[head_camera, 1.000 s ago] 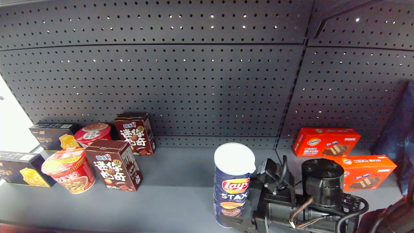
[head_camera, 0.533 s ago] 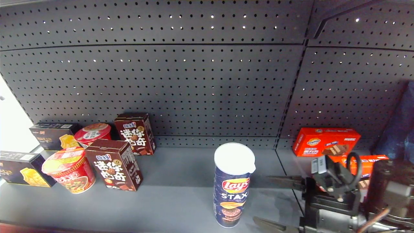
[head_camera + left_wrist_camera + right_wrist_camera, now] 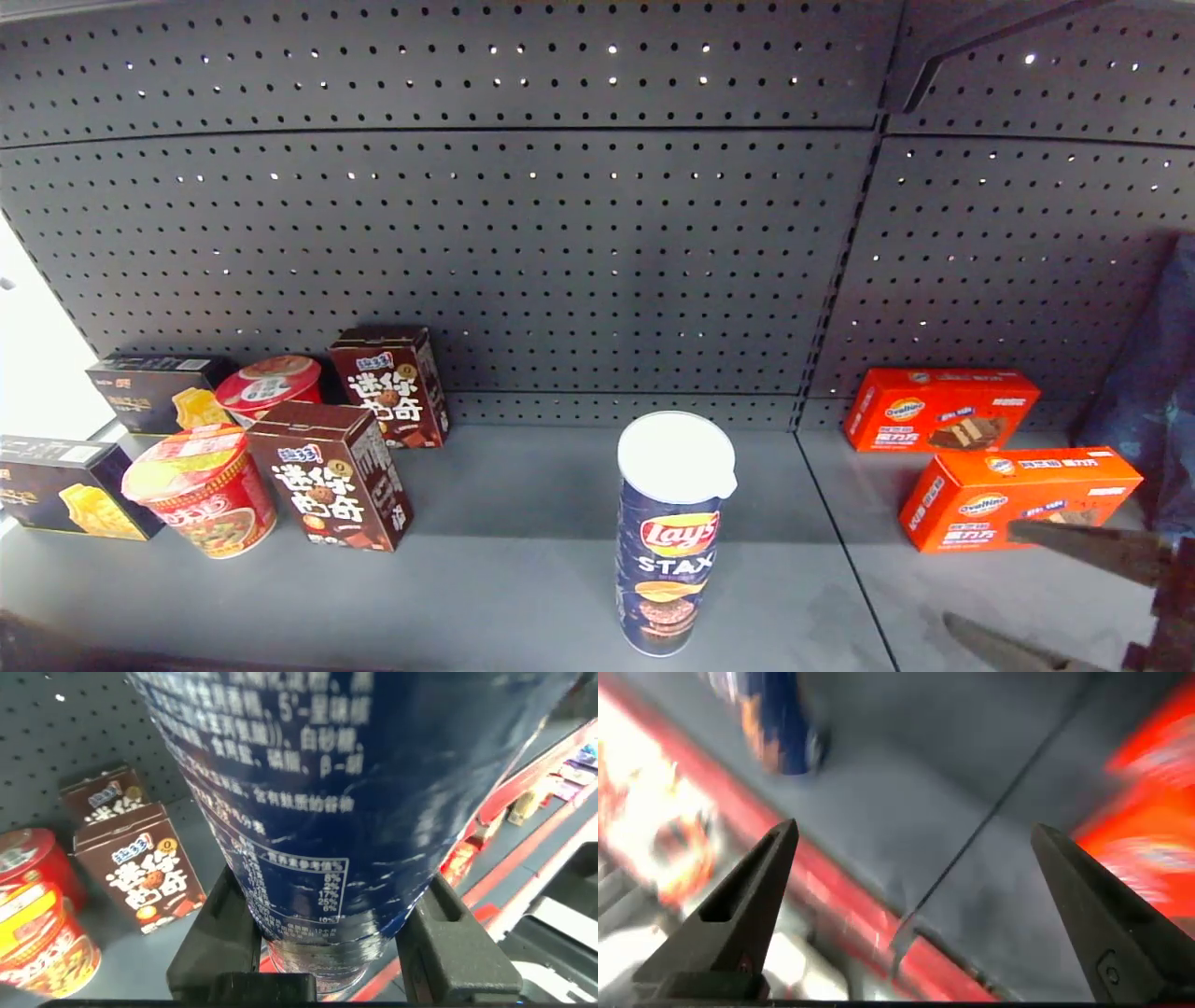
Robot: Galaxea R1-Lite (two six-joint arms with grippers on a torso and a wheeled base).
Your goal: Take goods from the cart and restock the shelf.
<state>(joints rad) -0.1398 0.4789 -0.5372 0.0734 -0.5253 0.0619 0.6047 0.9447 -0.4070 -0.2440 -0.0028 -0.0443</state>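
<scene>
Head view: dark blue standing can, white lid, upright on shelf — right hand well apart, spread wide, empty.
Left wrist view: second can, blue with white print, clamped in left hand, near brown boxes.
Right wrist view: right hand gaping, holding nothing — standing can blurred.

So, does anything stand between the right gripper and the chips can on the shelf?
Nothing visible does. The right gripper, open at the shelf's front right, and the upright chips can have just bare shelf between them. The two orange boxes lie farther back, to the can's right, out of that line.
</scene>
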